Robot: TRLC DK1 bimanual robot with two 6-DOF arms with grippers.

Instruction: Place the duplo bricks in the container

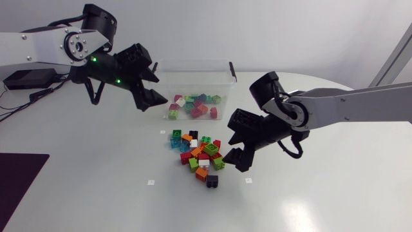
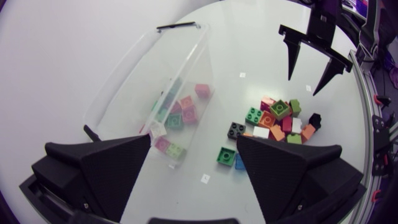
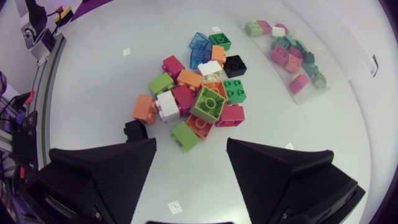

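Observation:
A clear plastic container (image 1: pixel 222 80) stands at the back middle of the table with several coloured duplo bricks (image 1: pixel 193 107) in it. My left gripper (image 1: pixel 156 87) hangs open and empty beside its left end; from the left wrist the container (image 2: pixel 124 81) and its bricks (image 2: pixel 177 115) lie ahead of the fingers. A pile of loose bricks (image 1: pixel 199 154) lies in front of the container. My right gripper (image 1: pixel 228 149) is open, low at the pile's right side. Ahead of my right gripper (image 3: pixel 191 146) are a lime brick (image 3: pixel 185 135) and the pile (image 3: pixel 199 93).
A dark purple mat (image 1: pixel 19 180) covers the table's front left corner. Small white markers (image 1: pixel 151 182) dot the table on either side of the pile. A black brick (image 3: pixel 135 129) lies apart at the pile's edge, near my right gripper's finger.

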